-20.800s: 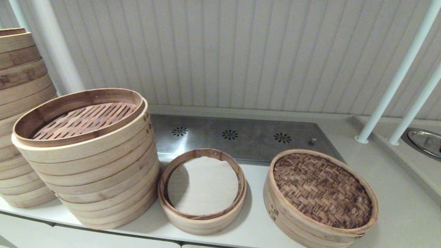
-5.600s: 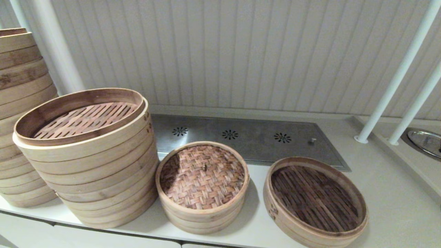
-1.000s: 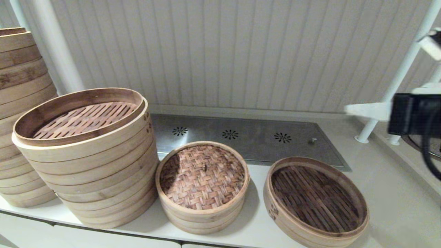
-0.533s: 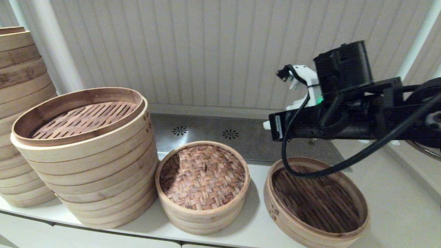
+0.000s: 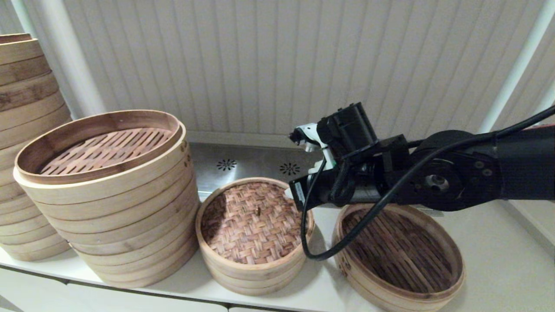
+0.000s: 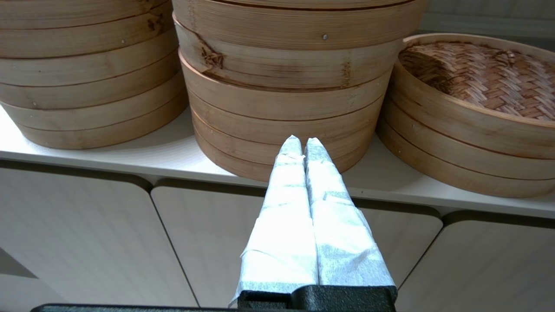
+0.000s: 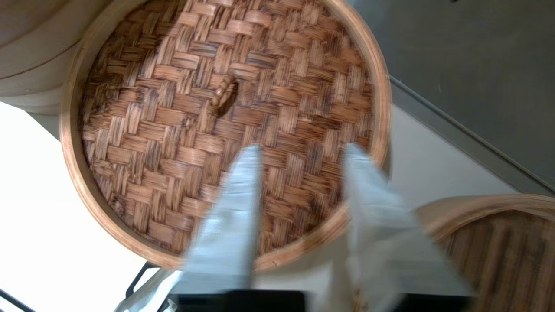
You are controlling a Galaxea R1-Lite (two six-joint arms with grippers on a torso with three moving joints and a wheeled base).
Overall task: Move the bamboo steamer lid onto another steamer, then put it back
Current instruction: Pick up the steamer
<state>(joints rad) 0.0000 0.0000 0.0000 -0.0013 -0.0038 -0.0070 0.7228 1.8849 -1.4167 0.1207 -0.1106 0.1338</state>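
The bamboo steamer lid (image 5: 254, 222) sits on another steamer (image 5: 253, 273). Right gripper (image 7: 301, 149) hovers over the lid's rim, fingers spread, seen by its wrist camera and the head camera. Left gripper (image 6: 302, 143), pressed together, is held in front of the counter (image 6: 173, 151).

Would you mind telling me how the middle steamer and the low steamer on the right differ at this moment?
The middle steamer is covered by the bamboo steamer lid; the right steamer is open, showing a dark slatted floor. The middle one looks narrower, the right one wider. The open right gripper hovers over the lid, not the right steamer. Both are low, round, pale bamboo baskets on the white counter.
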